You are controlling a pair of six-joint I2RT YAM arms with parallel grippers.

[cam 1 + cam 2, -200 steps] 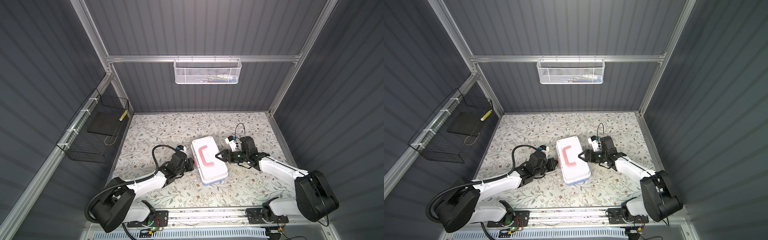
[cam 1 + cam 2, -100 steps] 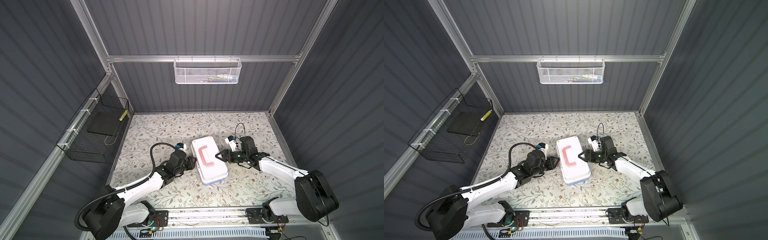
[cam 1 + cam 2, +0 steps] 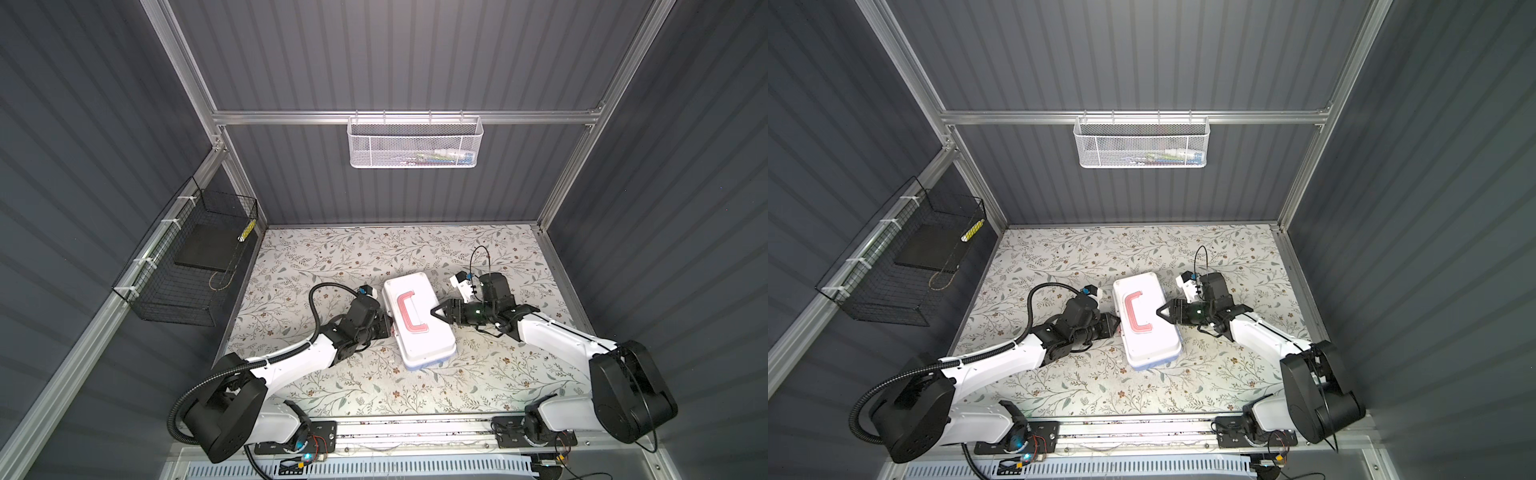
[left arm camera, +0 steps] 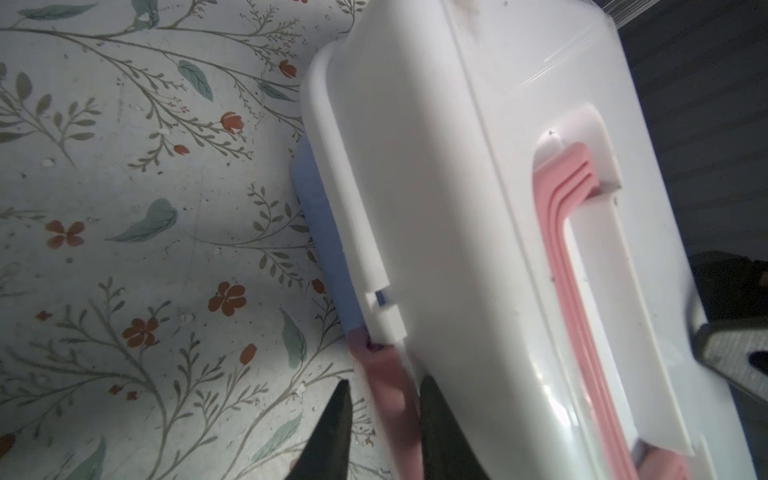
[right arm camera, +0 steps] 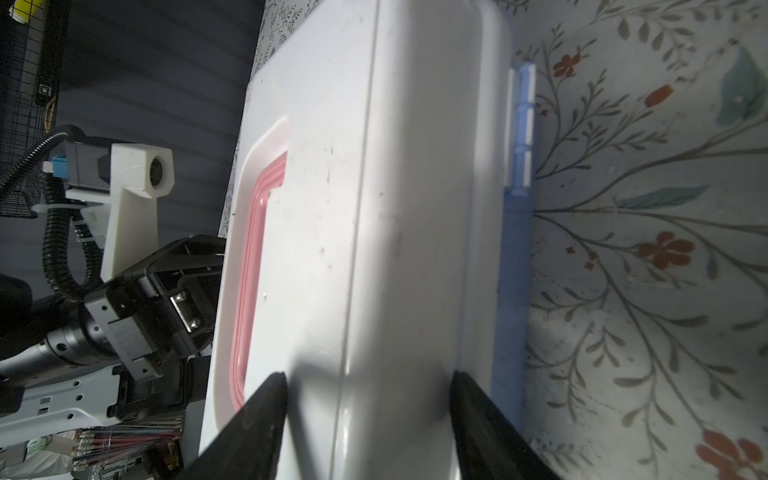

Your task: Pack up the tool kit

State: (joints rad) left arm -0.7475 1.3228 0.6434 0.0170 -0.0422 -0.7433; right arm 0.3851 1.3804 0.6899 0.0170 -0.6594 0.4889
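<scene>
From here I see the tool kit (image 3: 428, 349) lying shut at the middle of the flower-printed mat (image 3: 332, 257). In both top views its long axis runs from 11 to 5 o'clock. It is a round-cornered oblong. The lid (image 5: 374, 208) is smooth white plastic, faintly scuffed. A ribbed pink handle (image 4: 561, 187) is folded flat into its recess, and a light-blue base (image 4: 328, 249) peeks out under the rim.

At its 9 o'clock side my left gripper (image 4: 384, 380) straddles the pink latch (image 4: 386, 403). Its fingers (image 4: 332, 436) are slightly parted and not pinching (a sliver of mat shows beside the latch). At 3 o'clock the right gripper (image 5: 368, 374) spans the lid's hinge-side shoulder, spread wide; whether it squeezes I cannot tell. The hinge knuckles (image 5: 521, 124) alternate blue and white.
</scene>
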